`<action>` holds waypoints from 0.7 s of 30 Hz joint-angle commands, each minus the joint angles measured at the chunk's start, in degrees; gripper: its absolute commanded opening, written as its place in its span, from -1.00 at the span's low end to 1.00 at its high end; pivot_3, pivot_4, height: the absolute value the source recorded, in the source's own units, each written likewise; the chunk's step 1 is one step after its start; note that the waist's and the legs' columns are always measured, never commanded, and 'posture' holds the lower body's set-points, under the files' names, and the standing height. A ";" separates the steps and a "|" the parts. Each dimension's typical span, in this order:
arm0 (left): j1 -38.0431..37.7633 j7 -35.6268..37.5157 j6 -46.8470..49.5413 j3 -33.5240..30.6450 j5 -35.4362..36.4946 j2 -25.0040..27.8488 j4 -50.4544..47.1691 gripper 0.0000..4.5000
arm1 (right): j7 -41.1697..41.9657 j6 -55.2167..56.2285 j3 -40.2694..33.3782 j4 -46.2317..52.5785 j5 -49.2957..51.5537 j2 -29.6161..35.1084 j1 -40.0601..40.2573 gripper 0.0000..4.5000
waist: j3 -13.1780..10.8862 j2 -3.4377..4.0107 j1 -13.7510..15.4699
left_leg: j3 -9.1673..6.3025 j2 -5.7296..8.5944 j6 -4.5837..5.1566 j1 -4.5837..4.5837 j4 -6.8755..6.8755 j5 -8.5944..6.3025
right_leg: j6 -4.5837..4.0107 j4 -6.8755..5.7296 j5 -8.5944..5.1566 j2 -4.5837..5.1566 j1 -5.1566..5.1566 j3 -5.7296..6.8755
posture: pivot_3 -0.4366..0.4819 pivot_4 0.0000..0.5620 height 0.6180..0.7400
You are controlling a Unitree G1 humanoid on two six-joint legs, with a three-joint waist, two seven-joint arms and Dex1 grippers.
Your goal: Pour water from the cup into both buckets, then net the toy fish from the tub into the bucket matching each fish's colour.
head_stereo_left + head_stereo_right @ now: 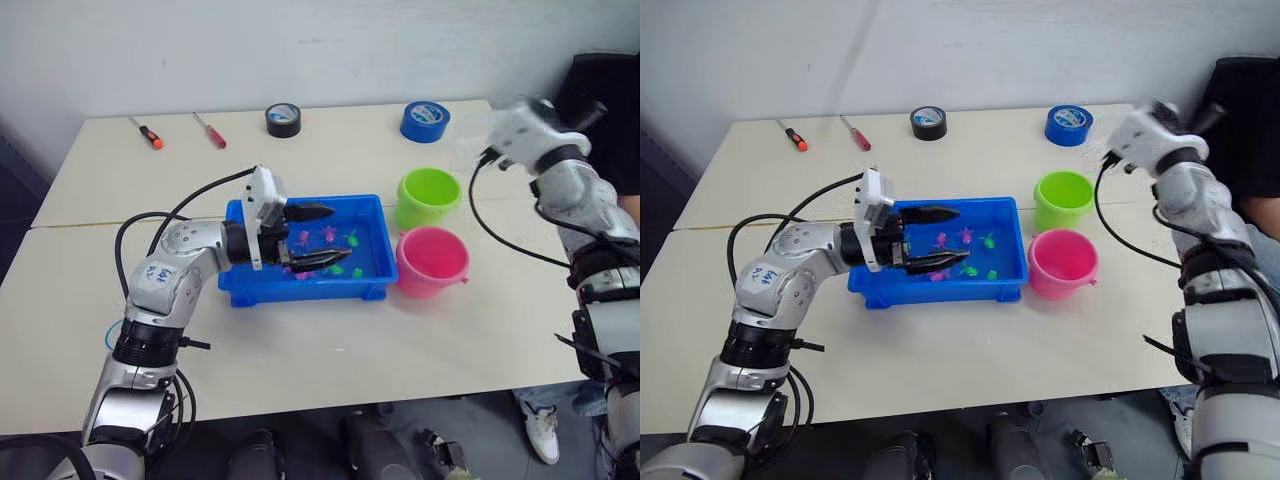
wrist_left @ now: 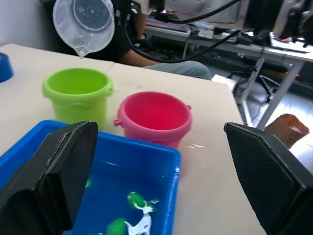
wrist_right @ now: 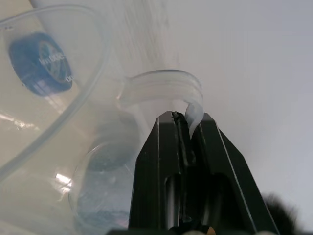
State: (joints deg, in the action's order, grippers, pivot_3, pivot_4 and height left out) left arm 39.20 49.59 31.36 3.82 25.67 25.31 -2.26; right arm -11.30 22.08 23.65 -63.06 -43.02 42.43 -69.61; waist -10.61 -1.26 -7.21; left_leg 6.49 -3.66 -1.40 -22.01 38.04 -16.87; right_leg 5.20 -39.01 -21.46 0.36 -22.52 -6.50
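Right gripper (image 3: 188, 128) is pinching the cup (image 2: 84, 22) by its handle, tipped above the green bucket (image 1: 428, 197).
The right wrist view is showing the fingers clamped on the clear handle; the head views are blurring the cup. Left gripper (image 1: 318, 236) is hanging spread open over the tub (image 1: 305, 283), where toy fish (image 1: 327, 236) are lying. The pink bucket (image 1: 431, 260) is standing just beside the tub. Tape rolls (image 1: 425, 120) and screwdrivers (image 1: 146, 132) are lying behind.
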 commanded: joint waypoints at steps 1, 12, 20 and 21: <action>-2.27 11.07 3.46 -2.05 9.32 4.31 -7.44 1.00 | 17.02 -17.55 -35.71 17.08 41.24 0.94 15.69 -0.97 | 0.00 0.00 0.06 | -0.04 0.00 0.00 0.00 0.01 0.00 | 0.00 0.03 0.00 0.01 0.05 0.04 | -0.05 -0.47 1.00; -4.25 21.29 0.71 2.10 8.53 8.88 -8.05 1.00 | 15.01 -56.28 -62.63 73.91 80.06 -16.09 56.11 -0.97 | 0.00 0.02 1.74 | -0.31 -0.05 -0.15 -0.14 -0.03 0.19 | 0.01 0.05 -0.01 -0.15 0.08 -0.02 | -0.05 -0.47 1.00; -2.69 21.70 0.30 2.14 9.44 6.63 -7.17 1.00 | 10.64 -55.67 -61.48 79.59 78.60 -23.45 66.02 -0.97 | 0.00 0.02 2.35 | -0.23 0.02 -0.09 -0.10 -0.03 0.20 | 0.02 0.09 0.00 -0.14 0.08 -0.10 | -0.05 -0.47 1.00; -2.68 21.75 0.34 2.10 9.51 6.58 -7.13 1.00 | 10.96 -55.25 -60.79 79.57 78.01 -23.40 66.42 -0.97 | 0.00 0.02 2.32 | -0.22 0.02 -0.09 -0.10 -0.05 0.20 | 0.02 0.09 0.00 -0.14 0.07 -0.10 | -0.05 -0.47 1.00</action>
State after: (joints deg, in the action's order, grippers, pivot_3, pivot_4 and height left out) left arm 35.70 70.83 31.89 6.27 34.21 32.11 -8.42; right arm -0.71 -34.94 -37.75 13.60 35.62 18.59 -3.26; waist -10.61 -1.24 -4.89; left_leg 6.26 -3.65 -1.49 -22.11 37.99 -16.68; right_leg 5.22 -38.92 -21.46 0.20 -22.45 -6.60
